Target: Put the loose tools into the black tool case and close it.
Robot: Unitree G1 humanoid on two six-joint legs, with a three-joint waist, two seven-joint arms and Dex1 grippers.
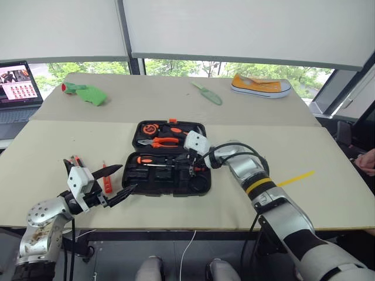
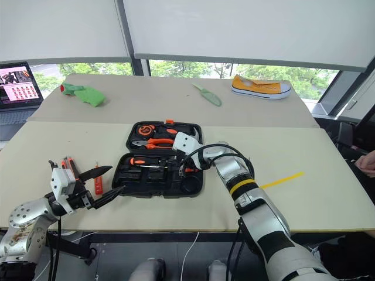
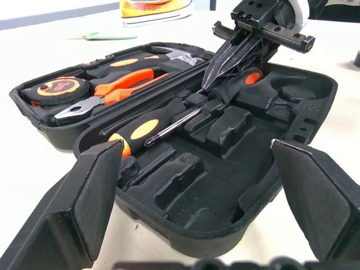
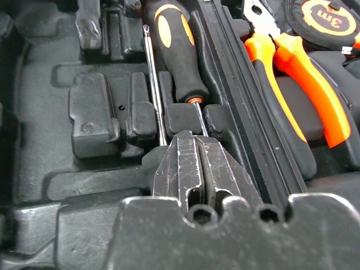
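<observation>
Nearby, tool case (image 1: pixel 170 170) mid-table, open.

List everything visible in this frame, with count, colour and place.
tool case: 1, black, open, table centre
screwdrivers: 2, orange-black, in case's near half
pliers: 1, orange, case's far half
tape measure: 1, orange-black, case's far half
loose tools: orange-black, table left of case
trowel: 1, green, far table
sneaker: 1, yellow, far right
laptop: 1, far left
left gripper: open, beside case
right gripper: shut, over case
</observation>
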